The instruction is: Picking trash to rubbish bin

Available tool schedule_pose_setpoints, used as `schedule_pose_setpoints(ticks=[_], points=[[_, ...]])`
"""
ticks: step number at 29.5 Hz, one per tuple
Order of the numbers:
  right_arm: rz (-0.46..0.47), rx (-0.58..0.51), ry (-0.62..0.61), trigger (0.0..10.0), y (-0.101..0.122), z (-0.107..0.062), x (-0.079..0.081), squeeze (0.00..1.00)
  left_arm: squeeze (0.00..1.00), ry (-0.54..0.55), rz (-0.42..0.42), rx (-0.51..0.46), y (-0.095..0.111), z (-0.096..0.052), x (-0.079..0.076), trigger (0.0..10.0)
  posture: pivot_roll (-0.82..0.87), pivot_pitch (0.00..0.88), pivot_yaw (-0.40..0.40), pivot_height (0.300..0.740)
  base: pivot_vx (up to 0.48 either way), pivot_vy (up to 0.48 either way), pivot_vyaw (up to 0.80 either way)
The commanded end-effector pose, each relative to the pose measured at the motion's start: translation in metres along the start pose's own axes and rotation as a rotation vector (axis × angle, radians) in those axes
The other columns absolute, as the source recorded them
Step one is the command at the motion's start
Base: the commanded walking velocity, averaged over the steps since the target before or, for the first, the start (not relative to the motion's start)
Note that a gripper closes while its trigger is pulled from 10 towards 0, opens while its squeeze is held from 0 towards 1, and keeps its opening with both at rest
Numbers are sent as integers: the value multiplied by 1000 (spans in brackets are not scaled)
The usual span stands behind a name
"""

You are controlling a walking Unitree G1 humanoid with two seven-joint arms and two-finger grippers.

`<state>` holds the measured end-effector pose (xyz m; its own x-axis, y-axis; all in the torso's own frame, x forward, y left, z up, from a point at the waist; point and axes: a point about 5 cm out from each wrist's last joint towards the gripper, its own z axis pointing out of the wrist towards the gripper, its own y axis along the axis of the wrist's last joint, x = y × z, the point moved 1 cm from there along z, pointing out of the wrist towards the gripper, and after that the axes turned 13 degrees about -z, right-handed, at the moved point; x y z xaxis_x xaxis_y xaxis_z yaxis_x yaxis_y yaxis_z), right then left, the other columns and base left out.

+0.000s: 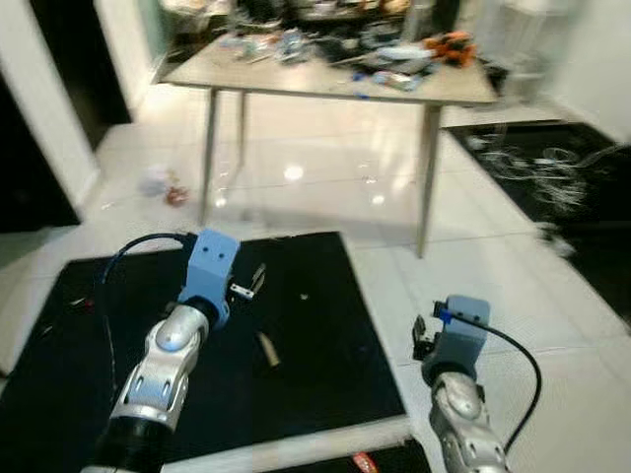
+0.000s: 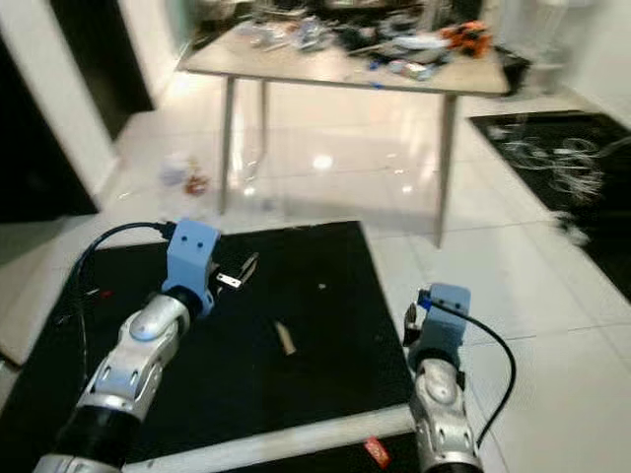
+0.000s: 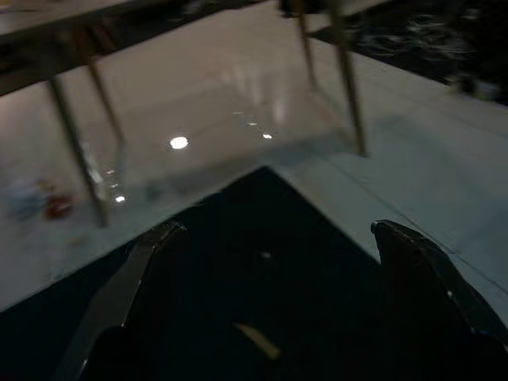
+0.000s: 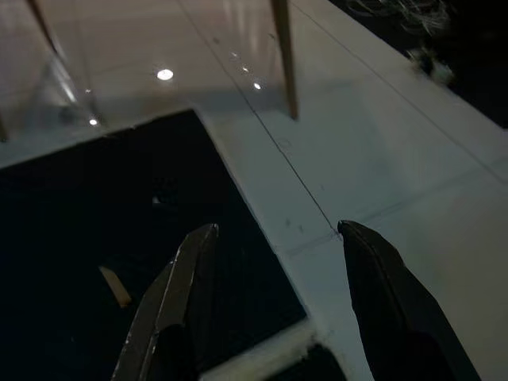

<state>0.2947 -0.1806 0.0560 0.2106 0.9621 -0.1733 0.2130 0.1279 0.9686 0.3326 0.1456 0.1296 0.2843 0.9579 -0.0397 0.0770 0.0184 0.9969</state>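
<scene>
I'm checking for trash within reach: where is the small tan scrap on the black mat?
The tan scrap lies on the black mat, between the left gripper and right gripper.

A cluttered table (image 1: 325, 84) stands on glossy white tile floor (image 1: 473, 286). A black mat (image 1: 315, 365) lies in front of it.

The glossy white tile floor (image 1: 473, 286) carries a black mat (image 1: 296, 345), and on the mat lies a small tan scrap (image 1: 267, 349). A desk (image 1: 325, 79) on thin legs stands further back, its top covered with blurred clutter (image 1: 385, 54). Beside its left leg, small trash (image 1: 166, 184) lies on the tiles.
</scene>
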Motion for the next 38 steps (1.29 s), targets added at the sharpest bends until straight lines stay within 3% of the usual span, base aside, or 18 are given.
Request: schedule_pose_setpoints(ticks=[1,10,38], points=[[-8,18,-20,10000,-4,-1,-5,0,0,-15,-6,5,-2,-2,-1,10000,17,85,60,740,0,0,-800],[-39,20,-14,10000,-6,-3,-3,0,0,-40,-48,-21,3,-2,-4,10000,15,92,60,740,0,0,0],[-74,22,-13,10000,-6,-2,-7,0,0,-39,-64,-27,5,-2,-4,10000,11,104,57,740,341,0,0]])
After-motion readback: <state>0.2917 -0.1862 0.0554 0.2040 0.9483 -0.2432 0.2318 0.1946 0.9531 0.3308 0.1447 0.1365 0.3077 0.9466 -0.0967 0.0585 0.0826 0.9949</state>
